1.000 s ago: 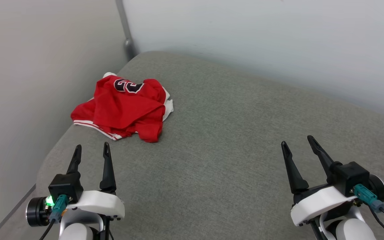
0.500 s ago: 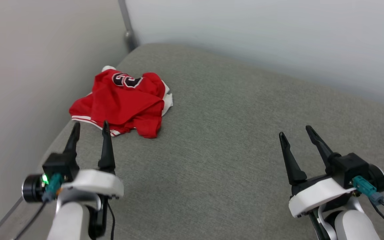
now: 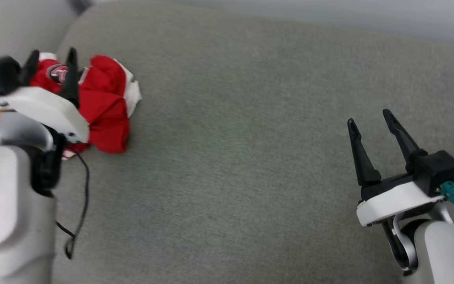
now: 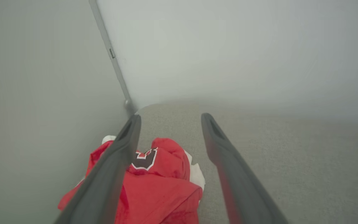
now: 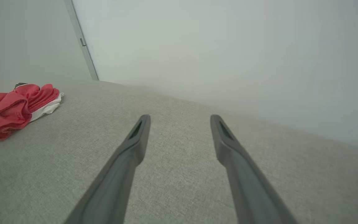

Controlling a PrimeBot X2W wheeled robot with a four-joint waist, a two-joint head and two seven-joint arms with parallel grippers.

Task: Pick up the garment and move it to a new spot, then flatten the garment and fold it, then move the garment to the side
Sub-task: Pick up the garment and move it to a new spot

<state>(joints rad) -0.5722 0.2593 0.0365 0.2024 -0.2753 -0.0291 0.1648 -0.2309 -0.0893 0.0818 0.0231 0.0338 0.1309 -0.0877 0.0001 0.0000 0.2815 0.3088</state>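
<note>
Left pincer [image 3: 53, 52], spread, now over garment [image 3: 106, 106] — seemingly untouched, right pincer [image 3: 369, 117] spread

Setting reads as a staged test bay or lab, not a lived-in room. The work surface is a padded top [image 3: 250, 177] covered in grey woven fabric, with a rounded far-left corner. Two plain, pale wall panels [image 4: 228, 46] meet behind that corner at a thin metal post [image 4: 117, 73] carrying a small fitting. The garment [image 3: 106, 110] lies crumpled near that corner.
</note>
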